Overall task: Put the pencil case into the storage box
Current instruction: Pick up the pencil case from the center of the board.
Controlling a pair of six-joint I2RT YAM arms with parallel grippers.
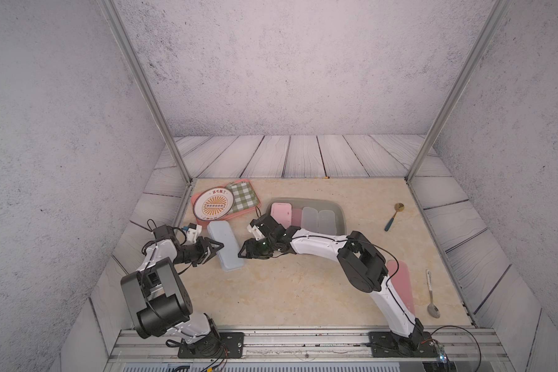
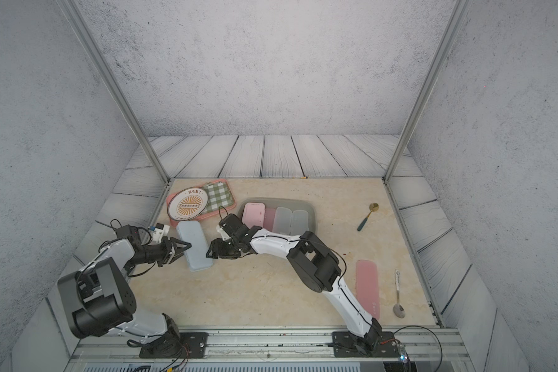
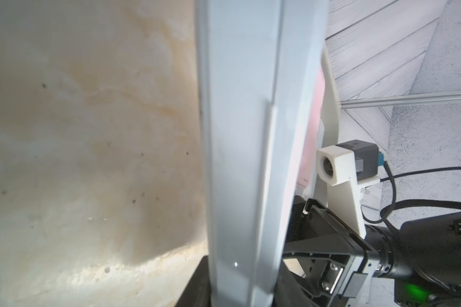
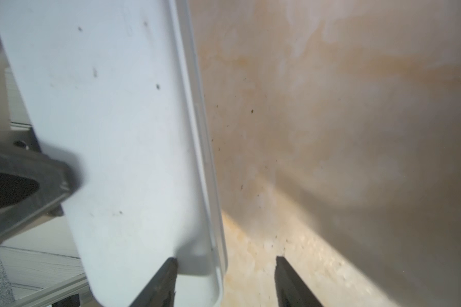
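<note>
The round plate (image 1: 214,204) on the pink tray (image 1: 196,197) bears 4 red Chinese characters along its far rim in both top views (image 2: 196,192); they look like "该吃饭了", though they are too small to be sure. A shorter line of print sits at its near rim, too small to read. The steel spoon (image 1: 432,302) on the surface carries a white label (image 2: 397,277) on its handle with dark print that cannot be read. The pink pencil case (image 2: 368,288) shows a few tiny pale marks near its near end, illegible. In the left wrist view, the grey camera housing (image 3: 357,154) has a small plus sign.
</note>
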